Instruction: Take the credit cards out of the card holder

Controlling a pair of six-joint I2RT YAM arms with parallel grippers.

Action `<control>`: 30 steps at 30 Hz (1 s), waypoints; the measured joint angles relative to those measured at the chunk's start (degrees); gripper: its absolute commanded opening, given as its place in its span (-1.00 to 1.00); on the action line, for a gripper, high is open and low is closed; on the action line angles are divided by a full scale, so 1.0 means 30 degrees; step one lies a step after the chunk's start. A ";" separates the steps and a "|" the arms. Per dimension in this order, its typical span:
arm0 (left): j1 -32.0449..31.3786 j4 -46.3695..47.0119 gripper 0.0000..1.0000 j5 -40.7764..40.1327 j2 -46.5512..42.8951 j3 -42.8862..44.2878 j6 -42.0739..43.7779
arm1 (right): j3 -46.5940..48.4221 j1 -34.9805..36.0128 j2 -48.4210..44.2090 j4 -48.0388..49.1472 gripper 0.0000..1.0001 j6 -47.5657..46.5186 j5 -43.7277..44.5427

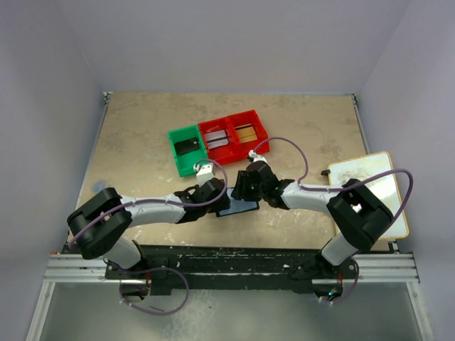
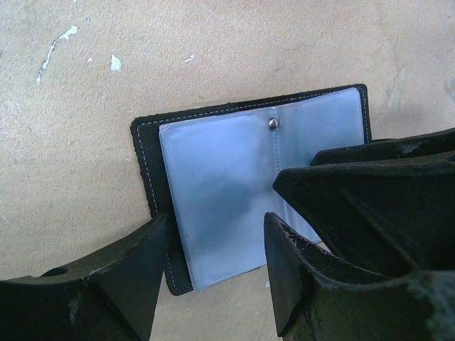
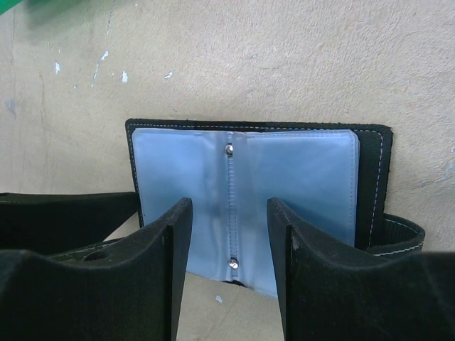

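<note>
The holder (image 1: 238, 208) lies open and flat at mid-frame of the top view, between the two arms. It looks light and limp: a thin black cover (image 2: 144, 163) with stitched edges, and glossy pale-blue sleeves (image 3: 298, 170) that would likely slide and buckle under a pinch. The firmer holds are the cover's rim or the tab (image 3: 402, 238) at lower right of the right wrist view. No card shows in the sleeves; whether one hides under a leaf I cannot tell.

Three cards (image 1: 217, 138) lie in the green bin (image 1: 174, 153) and red bins (image 1: 232, 132) above centre. They look thin, stiff and slick, best taken by an edge.

The left pincer (image 2: 213, 238) is half open over one leaf of the holder, holding nothing. The right pincer (image 3: 229, 213) is likewise spread, astride the spine, empty.

The worktop (image 1: 142, 142) is matt beige, scuffed with white flecks, so it should give fair grip. Grey walls close it in, and a white board (image 1: 373, 186) lies at right.
</note>
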 measured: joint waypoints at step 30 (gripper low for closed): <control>0.0058 0.3752 -0.59 0.0321 0.0357 -0.1297 -0.1508 | -0.0568 0.0000 0.0000 0.1137 -0.01 0.0561 -0.0015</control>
